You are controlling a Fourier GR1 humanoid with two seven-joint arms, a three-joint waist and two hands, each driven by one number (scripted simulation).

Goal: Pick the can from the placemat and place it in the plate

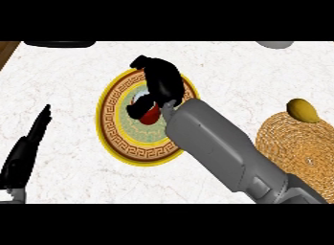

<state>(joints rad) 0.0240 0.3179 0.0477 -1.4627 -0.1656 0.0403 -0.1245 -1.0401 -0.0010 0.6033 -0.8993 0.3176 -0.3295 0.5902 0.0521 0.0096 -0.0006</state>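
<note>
White marble table [70,76] carried a woven round placemat [304,153] at right and a gold-rimmed patterned plate [113,124] in the middle. Right robot hand [162,79] sat over the plate, fingers curled round the red can [150,115], which was over the plate's centre; can't tell if it touched the plate. Left robot hand [24,153] rested at the left edge, fingers straight, and a yellow lemon-like fruit [303,110] sat on the placemat's upper edge.

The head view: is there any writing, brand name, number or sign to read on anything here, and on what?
None can be read.
Red can: mostly hidden by the right hand; no label legible.
Plate: only a key-pattern border, no words.
Woven placemat and yellow fruit: no text.
</note>
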